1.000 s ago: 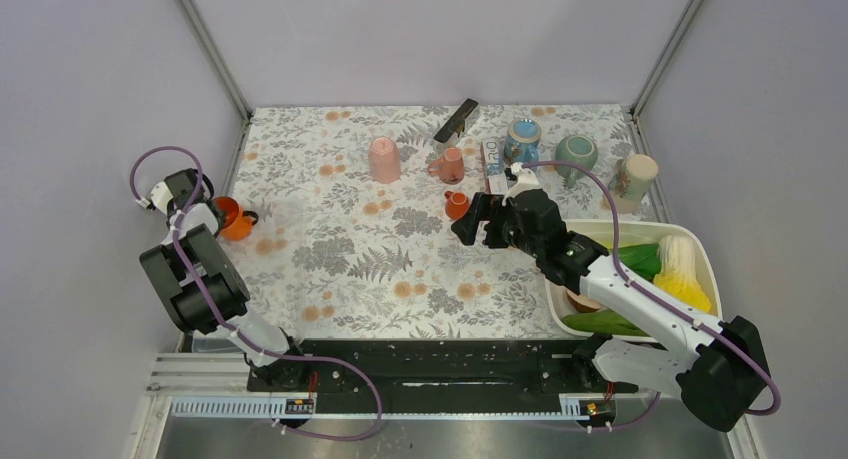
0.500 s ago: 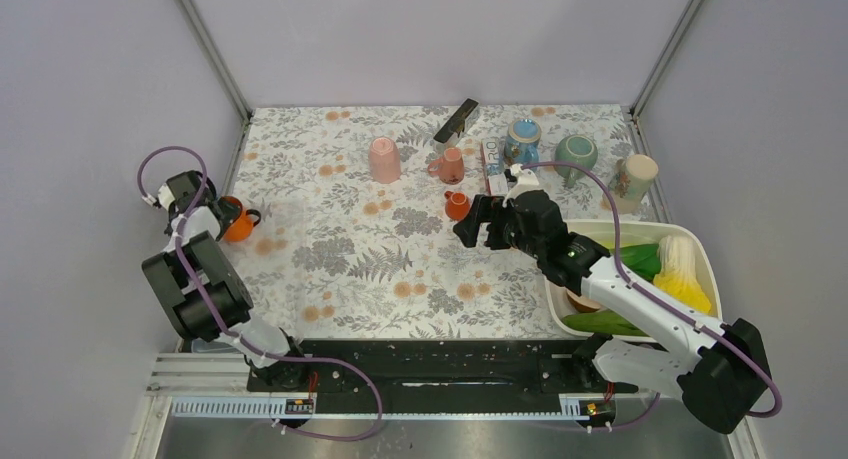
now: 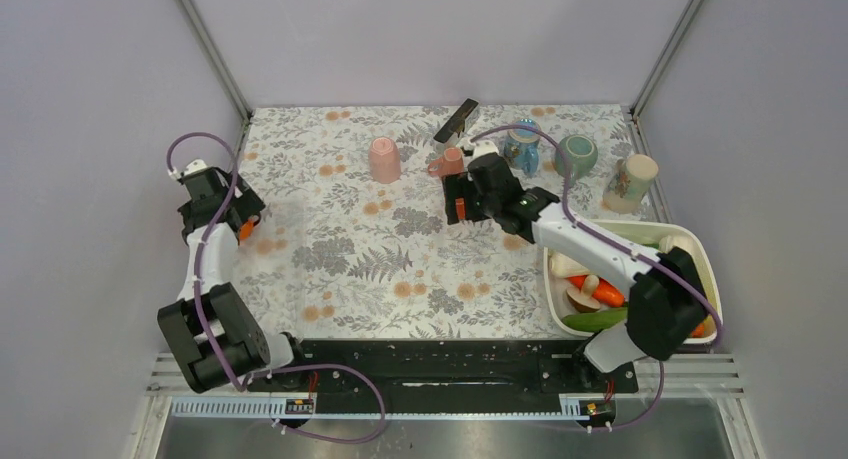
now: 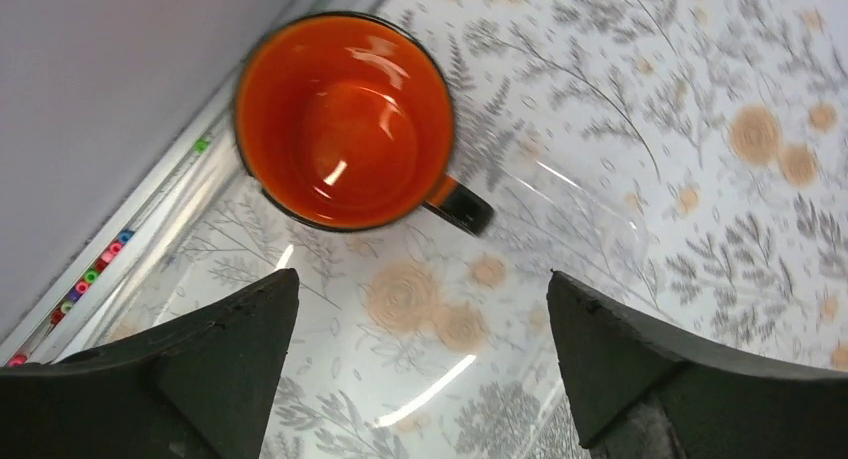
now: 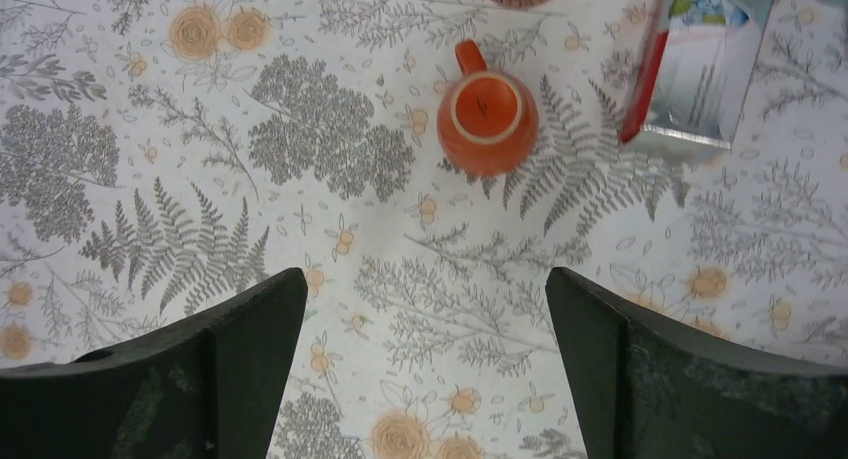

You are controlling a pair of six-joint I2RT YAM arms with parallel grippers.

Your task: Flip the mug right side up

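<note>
An orange mug (image 4: 345, 119) stands upright far to the left of the pink cup (image 3: 384, 159), hard against the table's left edge. Its mouth faces up, its long axis is vertical, and its dark handle is turned away from the side wall. Above it the left gripper (image 4: 418, 289) is spread wide and grips nothing.

To the right of the pink cup and nearer the arms, a small orange mug (image 5: 487, 119) sits mouth-down with its foot ring up, axis vertical, handle toward the table's far edge. A box (image 5: 700, 69) lies just beside it. The right gripper (image 5: 425, 279) hovers over it, fully spread and empty.
</note>
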